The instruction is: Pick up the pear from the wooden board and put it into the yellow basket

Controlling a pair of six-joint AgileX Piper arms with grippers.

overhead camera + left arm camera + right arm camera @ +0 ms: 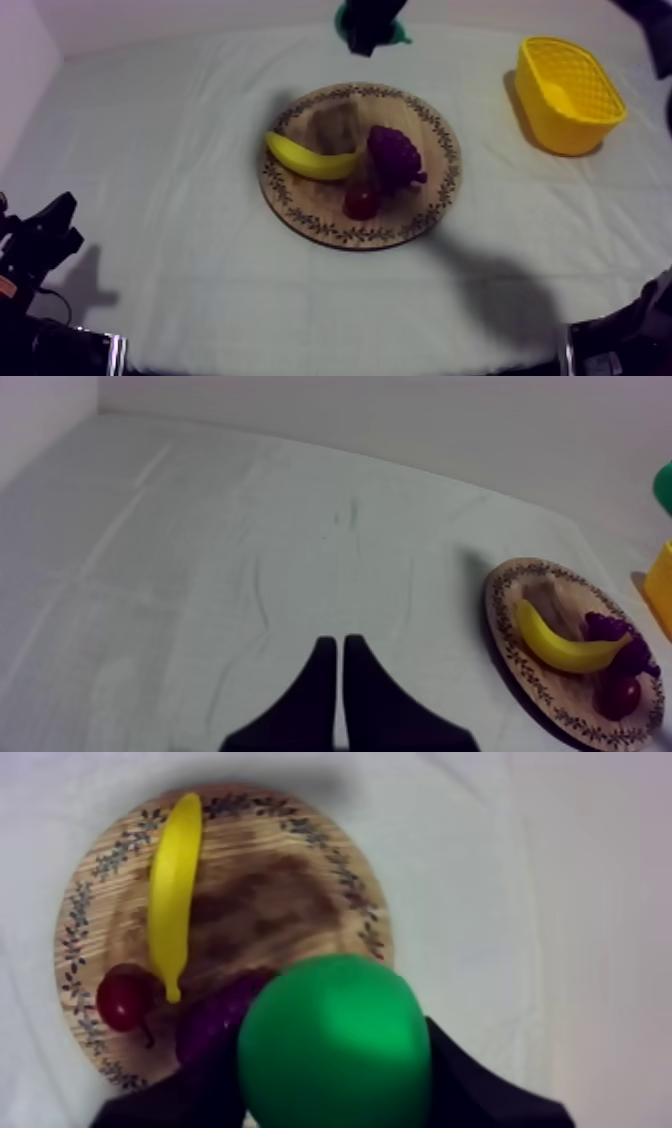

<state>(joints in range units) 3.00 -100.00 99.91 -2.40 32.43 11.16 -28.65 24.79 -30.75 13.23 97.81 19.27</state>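
Cloth [200, 250] lies pale and creased; left gripper [338, 651] closed empty, right gripper [368, 38] clamps pear [335, 1042].

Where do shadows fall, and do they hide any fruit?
Top view: the right gripper holding the pear shades the wooden board centrally; another on the cloth near my right arm. Right wrist view: same patch beside the banana. Left wrist view: narrow shadow edging the board. No fruit hidden.
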